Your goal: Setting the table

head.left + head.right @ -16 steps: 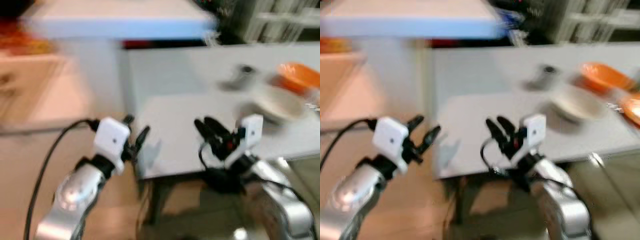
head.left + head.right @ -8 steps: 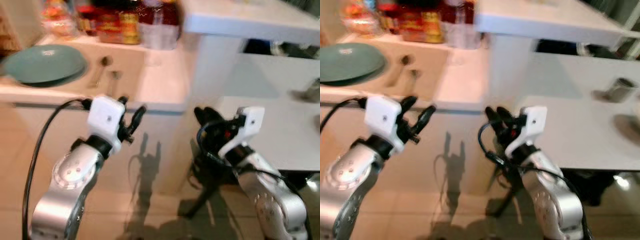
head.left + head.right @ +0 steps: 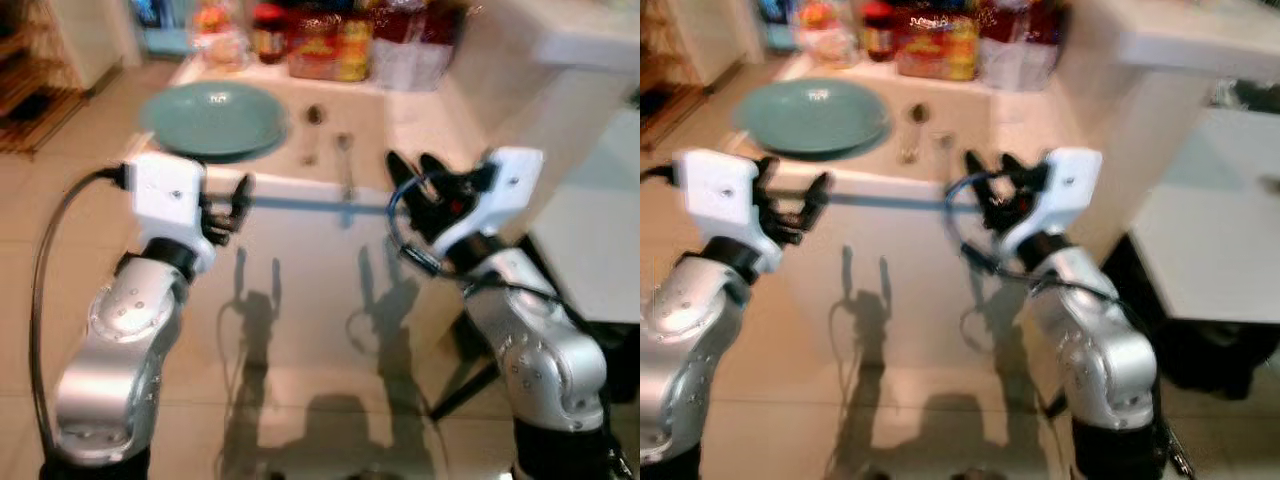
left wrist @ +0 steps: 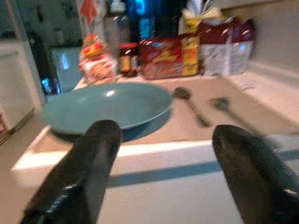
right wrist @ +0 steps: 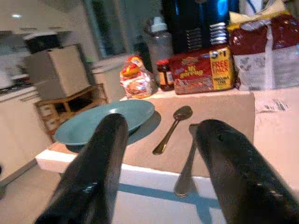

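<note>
A teal plate lies on a pale counter, with a spoon and a second utensil to its right. The plate, the spoon and the other utensil also appear in the right wrist view. My left gripper is open, in front of the counter's edge below the plate. To the right of it, my right gripper is open at the counter's front edge near the utensils. Neither holds anything.
Food packets and jars line the back of the counter. A white table stands at the right, with a white ledge above it. Tiled floor lies below, and a wooden shelf is at far left.
The camera has swung left, away from the white table with bowls and onto the counter with the teal plate and utensils. Both grippers stay raised and open before me.
</note>
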Robot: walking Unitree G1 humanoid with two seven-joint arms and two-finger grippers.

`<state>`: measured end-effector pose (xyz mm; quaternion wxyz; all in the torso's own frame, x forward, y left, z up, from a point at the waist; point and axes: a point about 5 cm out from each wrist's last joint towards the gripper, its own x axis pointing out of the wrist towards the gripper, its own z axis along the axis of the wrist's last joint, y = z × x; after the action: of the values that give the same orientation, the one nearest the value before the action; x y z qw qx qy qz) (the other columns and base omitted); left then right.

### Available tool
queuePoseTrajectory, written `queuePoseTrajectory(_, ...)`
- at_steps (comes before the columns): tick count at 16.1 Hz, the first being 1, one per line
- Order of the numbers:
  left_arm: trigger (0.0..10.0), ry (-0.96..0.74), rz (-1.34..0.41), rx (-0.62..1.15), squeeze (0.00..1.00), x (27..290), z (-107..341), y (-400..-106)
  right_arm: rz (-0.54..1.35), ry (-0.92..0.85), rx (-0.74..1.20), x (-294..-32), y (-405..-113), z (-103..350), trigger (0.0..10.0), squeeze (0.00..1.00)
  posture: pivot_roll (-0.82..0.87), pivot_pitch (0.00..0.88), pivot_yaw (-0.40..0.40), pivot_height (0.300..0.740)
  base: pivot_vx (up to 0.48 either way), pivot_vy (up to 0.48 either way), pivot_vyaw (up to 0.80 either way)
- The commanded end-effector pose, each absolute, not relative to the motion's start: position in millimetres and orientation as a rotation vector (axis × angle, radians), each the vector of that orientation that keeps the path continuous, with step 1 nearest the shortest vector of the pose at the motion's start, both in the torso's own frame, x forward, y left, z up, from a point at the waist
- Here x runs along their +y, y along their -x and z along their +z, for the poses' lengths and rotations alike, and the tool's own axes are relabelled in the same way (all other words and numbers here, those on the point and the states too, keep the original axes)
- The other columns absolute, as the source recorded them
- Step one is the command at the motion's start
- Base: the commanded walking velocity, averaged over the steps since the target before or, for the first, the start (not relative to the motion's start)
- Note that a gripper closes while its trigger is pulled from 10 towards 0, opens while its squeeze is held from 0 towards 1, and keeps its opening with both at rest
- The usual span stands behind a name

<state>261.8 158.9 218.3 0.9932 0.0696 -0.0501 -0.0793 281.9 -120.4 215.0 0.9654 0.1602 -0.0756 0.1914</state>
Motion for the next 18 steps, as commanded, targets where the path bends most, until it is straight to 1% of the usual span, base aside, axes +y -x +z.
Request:
queuePoseTrajectory(1,10.0,-0.146,-0.138,-0.089,1.00,160,218,-264,0.404,-0.306,-0.175,-120,-284,223,10.0,1.00,0.02,0.073,-0.079,0.740,0.000,0.480,0.00)
queuePoseTrajectory(3,10.0,-0.152,-0.141,-0.085,1.00,160,218,-262,0.406,-0.303,-0.174,-121,-287,224,10.0,1.00,0.02,0.074,-0.081,0.740,0.000,0.480,0.00)
queuePoseTrajectory(4,10.0,-0.166,-0.127,-0.094,1.00,164,218,-261,0.387,-0.286,-0.154,-120,-290,222,10.0,1.00,0.01,0.078,-0.082,0.740,0.000,0.000,0.00)
queuePoseTrajectory(5,10.0,-0.140,-0.110,-0.086,0.30,165,217,-262,0.354,-0.214,-0.107,-120,-292,218,10.0,1.00,0.01,0.078,-0.086,0.740,0.000,0.000,0.00)
queuePoseTrajectory(7,10.0,-0.115,-0.106,-0.083,0.30,165,218,-263,0.345,-0.193,-0.087,-120,-294,216,10.0,1.00,0.01,0.078,-0.086,0.740,0.000,0.000,0.00)
queuePoseTrajectory(8,10.0,-0.179,-0.088,-0.119,0.00,165,223,-265,0.344,-0.203,-0.096,-121,-296,214,10.0,0.00,0.03,0.084,-0.090,0.740,0.000,0.000,0.00)
queuePoseTrajectory(10,10.0,-0.190,-0.092,-0.126,0.00,163,225,-266,0.340,-0.216,-0.095,-121,-298,214,10.0,0.00,0.03,0.077,-0.087,0.740,0.000,0.000,0.00)
queuePoseTrajectory(14,10.0,-0.210,-0.092,-0.115,0.00,166,225,-267,0.345,-0.234,-0.085,-117,-300,214,10.0,0.00,0.03,0.079,-0.096,0.740,0.317,0.000,0.00)
queuePoseTrajectory(17,10.0,-0.234,-0.087,-0.117,0.00,164,227,-268,0.347,-0.257,-0.077,-119,-305,212,10.0,0.00,0.04,0.078,-0.092,0.740,0.374,0.000,-0.56)
queuePoseTrajectory(18,10.0,-0.233,-0.088,-0.119,0.00,165,228,-269,0.348,-0.252,-0.080,-118,-305,212,10.0,0.00,0.04,0.079,-0.090,0.740,0.390,0.000,0.00)
